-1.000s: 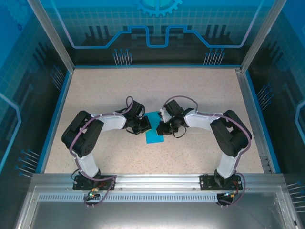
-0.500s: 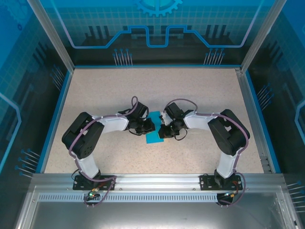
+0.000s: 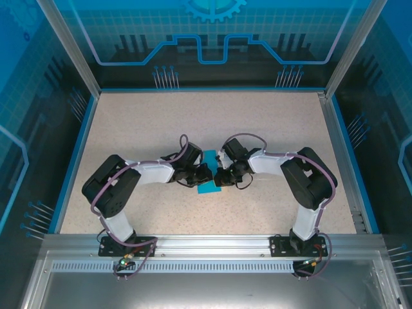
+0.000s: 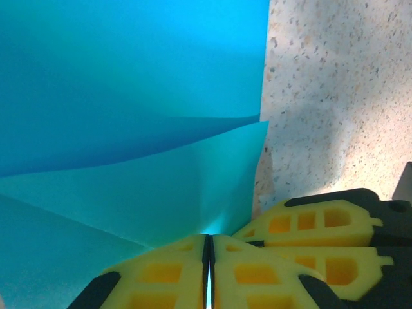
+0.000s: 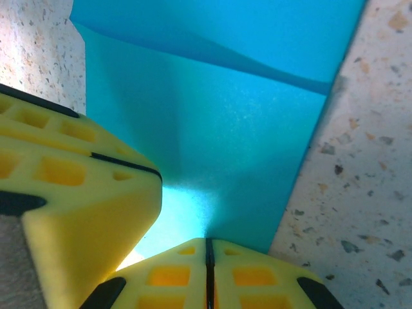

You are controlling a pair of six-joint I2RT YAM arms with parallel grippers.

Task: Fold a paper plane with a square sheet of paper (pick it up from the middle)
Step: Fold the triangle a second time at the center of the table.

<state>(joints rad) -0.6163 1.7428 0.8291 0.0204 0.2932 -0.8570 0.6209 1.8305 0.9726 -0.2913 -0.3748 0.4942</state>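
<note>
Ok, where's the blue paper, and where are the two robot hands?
paper (image 4: 129,77), left wrist view, on the flat upper part of the sheet.
left gripper (image 4: 207,239), left wrist view, where its two yellow fingertips meet.
right gripper (image 5: 207,243), right wrist view, where its two yellow fingertips meet.

From above, your left gripper (image 3: 201,175) and right gripper (image 3: 220,177) cover the middle of the square sheet of paper (image 3: 206,188); its creases there are too small to tell. At each wrist, the sheet's near edge vanishes between the closed jaws, and its far part runs off the picture's top edge.
</note>
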